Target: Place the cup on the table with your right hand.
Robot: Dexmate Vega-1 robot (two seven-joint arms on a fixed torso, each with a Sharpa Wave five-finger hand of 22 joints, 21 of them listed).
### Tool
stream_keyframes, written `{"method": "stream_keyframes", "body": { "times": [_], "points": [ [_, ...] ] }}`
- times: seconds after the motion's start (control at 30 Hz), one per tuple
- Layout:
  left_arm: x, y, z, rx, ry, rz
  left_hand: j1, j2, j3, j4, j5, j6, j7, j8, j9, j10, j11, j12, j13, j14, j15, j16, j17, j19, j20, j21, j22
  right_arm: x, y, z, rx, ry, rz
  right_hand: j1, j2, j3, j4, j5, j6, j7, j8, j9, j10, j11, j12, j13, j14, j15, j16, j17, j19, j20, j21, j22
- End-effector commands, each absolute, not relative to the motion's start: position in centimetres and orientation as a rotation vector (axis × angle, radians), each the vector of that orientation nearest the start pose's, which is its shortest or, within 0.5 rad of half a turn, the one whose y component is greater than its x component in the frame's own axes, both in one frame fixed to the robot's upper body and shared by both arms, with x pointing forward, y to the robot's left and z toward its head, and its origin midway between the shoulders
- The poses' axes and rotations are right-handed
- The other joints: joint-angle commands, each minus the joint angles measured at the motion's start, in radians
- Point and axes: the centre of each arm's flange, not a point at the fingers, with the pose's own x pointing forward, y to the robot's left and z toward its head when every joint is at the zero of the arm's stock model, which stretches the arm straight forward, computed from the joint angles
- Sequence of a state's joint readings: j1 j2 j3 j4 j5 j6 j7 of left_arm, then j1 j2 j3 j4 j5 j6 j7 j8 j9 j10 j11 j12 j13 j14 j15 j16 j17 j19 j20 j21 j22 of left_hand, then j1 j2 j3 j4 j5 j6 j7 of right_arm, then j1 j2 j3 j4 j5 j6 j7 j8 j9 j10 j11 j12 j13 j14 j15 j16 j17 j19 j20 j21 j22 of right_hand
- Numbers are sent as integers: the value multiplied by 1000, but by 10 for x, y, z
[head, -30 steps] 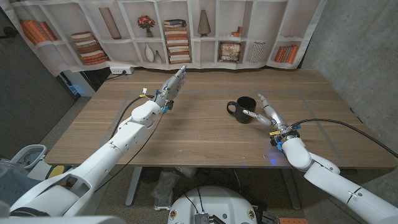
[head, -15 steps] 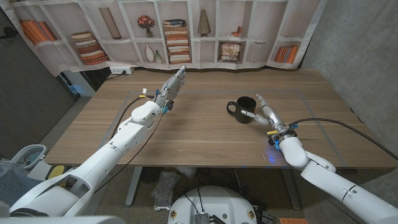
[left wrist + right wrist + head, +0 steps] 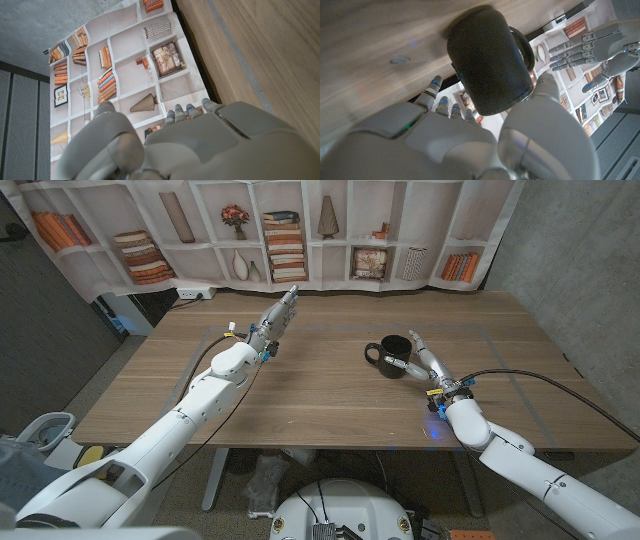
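Cup (image 3: 487,60) beside right hand (image 3: 470,145)

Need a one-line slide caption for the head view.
Right hand at the black cup standing upright on the wooden table; left hand extended over the table, holding nothing.

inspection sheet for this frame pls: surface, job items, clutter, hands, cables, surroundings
Surface: wooden table, faint tape lines on it.
Job's things: black cup upright on the table, handle toward the robot's left.
Clutter: nothing seen.
Hands: right hand open beside the cup, thumb at its side; not gripping. Left hand empty, fingers extended, apart from the cup.
Cables: black cable running from the right wrist across the table.
Surroundings: printed bookshelf backdrop behind the table; grey wall beside it.
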State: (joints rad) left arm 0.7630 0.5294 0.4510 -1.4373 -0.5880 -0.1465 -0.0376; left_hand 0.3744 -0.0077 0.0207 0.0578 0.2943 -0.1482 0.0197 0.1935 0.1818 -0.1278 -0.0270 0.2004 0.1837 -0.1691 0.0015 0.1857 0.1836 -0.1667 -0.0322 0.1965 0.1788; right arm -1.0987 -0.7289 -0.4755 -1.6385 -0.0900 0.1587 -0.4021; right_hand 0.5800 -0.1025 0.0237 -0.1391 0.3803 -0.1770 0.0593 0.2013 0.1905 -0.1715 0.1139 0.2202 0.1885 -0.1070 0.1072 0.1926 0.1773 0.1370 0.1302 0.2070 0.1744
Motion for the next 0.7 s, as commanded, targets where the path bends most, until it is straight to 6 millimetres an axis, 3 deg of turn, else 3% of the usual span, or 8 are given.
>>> {"method": "stream_keyframes", "body": {
  "times": [0.03, 0.2, 0.7],
  "points": [
    [644, 228, 20, 86, -589, -340, 9, 4, -7, 2, -3, -1, -1, 1, 3, -6, -6, 3, 3, -26, 0, 2, 2, -43, -16, 4, 4, 583, -253, -106, -724, -667, 37, 17, -3, -6, -7, 7, -132, -5, 12, 3, -31, -10, 10, 2, 18, -1, 6, 3, 15, 3, 1, 2],
    [644, 228, 20, 85, -586, -339, 9, 5, -8, 2, -4, 0, -1, 2, 3, -5, -2, 3, 3, -25, -1, 3, 2, -42, -17, 4, 4, 583, -253, -106, -728, -660, 55, 19, -9, -14, -4, 11, -107, -7, 18, 3, 4, -16, 21, 2, 29, -2, 5, 3, 24, 3, 0, 2],
    [645, 225, 16, 85, -577, -344, 11, 7, -10, 2, -5, 1, -1, 2, 3, -6, -5, 3, 3, -25, -1, 3, 2, -44, -17, 4, 4, 585, -250, -102, -739, -644, 56, 20, -3, -20, 4, 18, -91, -21, 19, 3, 14, -27, 21, 2, 49, -6, 8, 3, 44, 10, 3, 2]
  ]
}}
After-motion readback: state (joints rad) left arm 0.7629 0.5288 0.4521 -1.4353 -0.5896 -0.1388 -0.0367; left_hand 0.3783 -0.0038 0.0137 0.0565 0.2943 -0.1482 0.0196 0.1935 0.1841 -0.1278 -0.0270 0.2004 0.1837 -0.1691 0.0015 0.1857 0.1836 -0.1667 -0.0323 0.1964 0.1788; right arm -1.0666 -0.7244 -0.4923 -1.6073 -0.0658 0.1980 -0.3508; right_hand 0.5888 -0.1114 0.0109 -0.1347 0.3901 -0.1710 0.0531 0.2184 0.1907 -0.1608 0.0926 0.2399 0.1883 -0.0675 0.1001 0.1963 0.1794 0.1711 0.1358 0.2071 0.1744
